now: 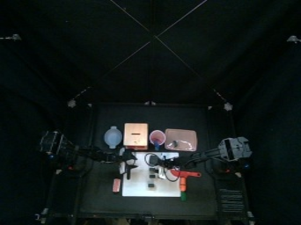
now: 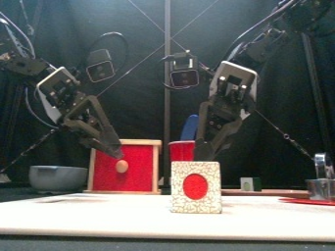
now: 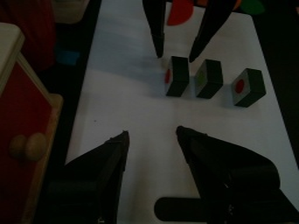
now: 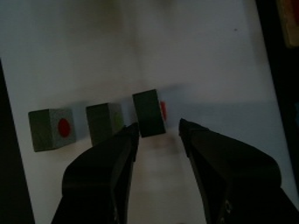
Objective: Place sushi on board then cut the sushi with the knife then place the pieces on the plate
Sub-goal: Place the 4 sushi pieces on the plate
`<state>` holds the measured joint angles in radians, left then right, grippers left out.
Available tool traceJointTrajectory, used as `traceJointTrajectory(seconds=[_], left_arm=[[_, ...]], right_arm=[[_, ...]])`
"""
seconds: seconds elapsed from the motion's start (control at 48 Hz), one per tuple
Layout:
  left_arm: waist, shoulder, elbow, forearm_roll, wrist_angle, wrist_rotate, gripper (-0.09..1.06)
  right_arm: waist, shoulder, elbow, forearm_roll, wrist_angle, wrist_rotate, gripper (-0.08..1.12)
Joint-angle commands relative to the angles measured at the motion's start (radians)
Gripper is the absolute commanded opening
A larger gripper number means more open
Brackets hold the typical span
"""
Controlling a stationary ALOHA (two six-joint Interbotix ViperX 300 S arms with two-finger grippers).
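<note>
Sushi roll [image 3: 208,79] — three dark green blocks, two with red centres, upright, apart in a row on white board [image 3: 117,87], left tool [image 3: 152,134] released, empty, right tool [image 4: 158,125] released — spread at one end block

the board [image 3: 128,96] looks smooth and matt, the box [image 2: 141,175] pale wood with red panels.

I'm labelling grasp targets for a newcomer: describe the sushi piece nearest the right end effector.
On the white cutting board three dark green sushi pieces stand in a short row. The one meant is the end piece just ahead of the right end effector. Unlike the middle piece and the far piece, it alone lines up with the gap between the open jaws.
</note>
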<state>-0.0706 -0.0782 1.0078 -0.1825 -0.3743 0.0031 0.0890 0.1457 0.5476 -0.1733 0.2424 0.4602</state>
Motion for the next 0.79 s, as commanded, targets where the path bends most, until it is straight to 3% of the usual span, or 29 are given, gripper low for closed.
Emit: traceJointTrajectory(seconds=[0.021,0.333,0.792], left_arm=[[-0.002,-0.003,-0.011,0.000,-0.005,0.002,0.84],[-0.002,-0.003,-0.005,-0.002,-0.005,-0.002,0.84],[0.006,-0.003,-0.006,-0.002,-0.005,0.000,0.84]], right_arm=[[-0.005,0.005,-0.037,-0.018,-0.008,0.002,0.78],[-0.006,0.002,-0.032,-0.034,0.011,0.006,0.61],[-0.118,-0.391,0.265,0.025,0.098,0.006,0.61]])
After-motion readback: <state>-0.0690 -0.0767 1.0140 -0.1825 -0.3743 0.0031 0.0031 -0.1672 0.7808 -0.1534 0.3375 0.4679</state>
